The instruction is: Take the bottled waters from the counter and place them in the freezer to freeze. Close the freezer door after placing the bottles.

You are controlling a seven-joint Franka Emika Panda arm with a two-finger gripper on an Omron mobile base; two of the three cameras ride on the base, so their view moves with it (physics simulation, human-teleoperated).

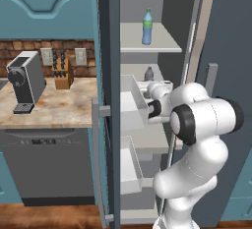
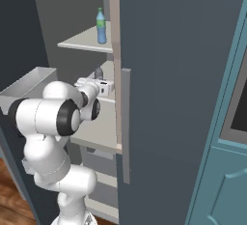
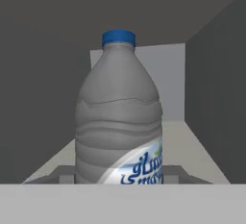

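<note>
Inside the open freezer (image 1: 147,139), the white arm reaches over a middle shelf with the grey-blue bottle (image 3: 119,117) upright directly before the gripper (image 2: 99,81); whether the fingers grip it cannot be told. The blue bottle with the green top (image 1: 147,26) stands on the shelf above. The freezer door (image 2: 178,98) stands open beside the arm, while a coffee machine (image 1: 24,80) and knife block (image 1: 62,73) sit on the counter (image 1: 59,107).

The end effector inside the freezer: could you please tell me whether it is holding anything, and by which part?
It cannot be told for certain. The grey bottle stands upright right in front of the end effector, apparently by its lower body, but the fingertips are hidden.
</note>
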